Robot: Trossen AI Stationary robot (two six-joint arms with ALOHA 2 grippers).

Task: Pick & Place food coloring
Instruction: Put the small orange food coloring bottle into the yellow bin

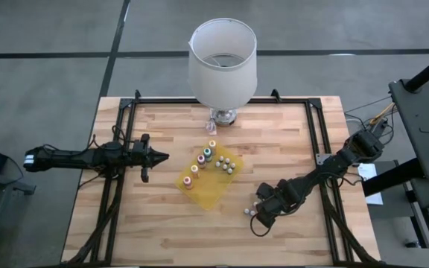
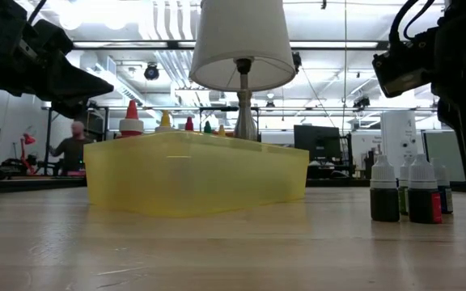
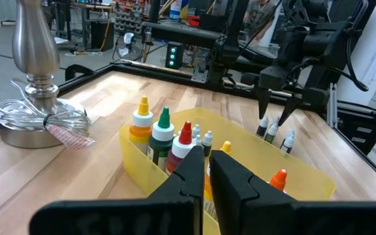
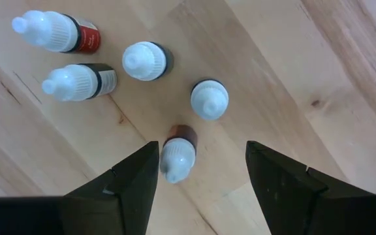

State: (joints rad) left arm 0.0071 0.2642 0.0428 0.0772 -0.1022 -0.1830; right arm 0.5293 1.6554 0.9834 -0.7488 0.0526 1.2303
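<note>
Several small food coloring bottles [image 4: 145, 61] with white caps and dark bodies stand upright on the wooden table right of the yellow tray [image 1: 213, 195]; they also show in the low view [image 2: 384, 191]. My right gripper [image 4: 201, 171] hangs open above them, pointing down. Its fingers stand on either side of one brown-labelled bottle [image 4: 177, 156], which is nearer one finger. The high view shows this gripper at the table's near right [image 1: 260, 215]. My left gripper [image 1: 161, 157] waits shut and level, left of the tray.
The tray [image 3: 305, 179] holds taller bottles with yellow [image 3: 142, 121], green, red and orange caps, plus several small white-capped ones [image 1: 226, 164]. A lamp with a white shade [image 1: 223, 63] stands at the far edge. A black frame [image 1: 319, 141] runs along the table's sides.
</note>
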